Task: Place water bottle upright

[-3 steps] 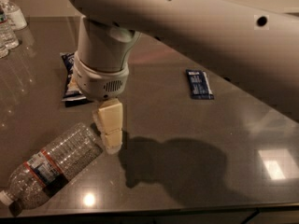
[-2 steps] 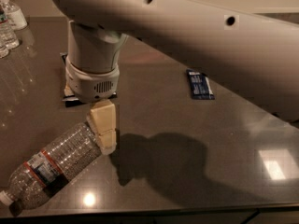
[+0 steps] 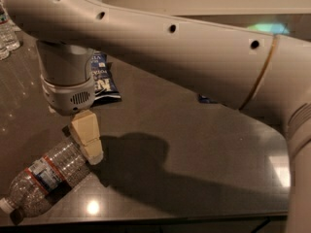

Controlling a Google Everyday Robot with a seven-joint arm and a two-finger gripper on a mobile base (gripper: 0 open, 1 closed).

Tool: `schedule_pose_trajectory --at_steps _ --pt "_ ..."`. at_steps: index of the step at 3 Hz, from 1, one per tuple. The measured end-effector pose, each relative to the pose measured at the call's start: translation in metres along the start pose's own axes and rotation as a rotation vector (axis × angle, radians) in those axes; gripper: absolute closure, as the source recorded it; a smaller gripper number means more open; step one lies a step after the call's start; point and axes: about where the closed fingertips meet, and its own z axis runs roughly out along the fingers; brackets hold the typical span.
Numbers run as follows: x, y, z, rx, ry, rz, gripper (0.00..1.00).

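The water bottle [image 3: 46, 178] lies on its side at the front left of the dark table [image 3: 194, 149]. Its white cap [image 3: 6, 205] points toward the front left edge, and its red-edged label band wraps its middle. My gripper [image 3: 87, 140] hangs from the arm's wrist directly over the bottle's base end. One cream finger [image 3: 86, 135] points down and meets the bottle's upper right end. The second finger is hidden behind it.
A blue chip bag [image 3: 104, 79] lies behind the wrist. A small blue packet [image 3: 206, 100] peeks from under the arm at mid-table. Small clear bottles [image 3: 7, 35] stand at the far left. The table's front edge runs just below the bottle.
The arm has swung left and lower, bringing the gripper closer over the bottle's base end. The bottle has stayed lying in place.
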Motion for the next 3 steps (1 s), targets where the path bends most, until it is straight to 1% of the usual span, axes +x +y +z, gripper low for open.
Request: schedule_pose_trajectory --at_steps 1,2,3 --pt "-0.022 -0.005 0.011 -0.014 0.024 -0.056 0.00" --pt "-0.045 0.000 0.017 -0.018 0.044 -0.103 0.00" --pt "-0.063 0.005 0.026 -0.037 0.065 -0.142 0.00"
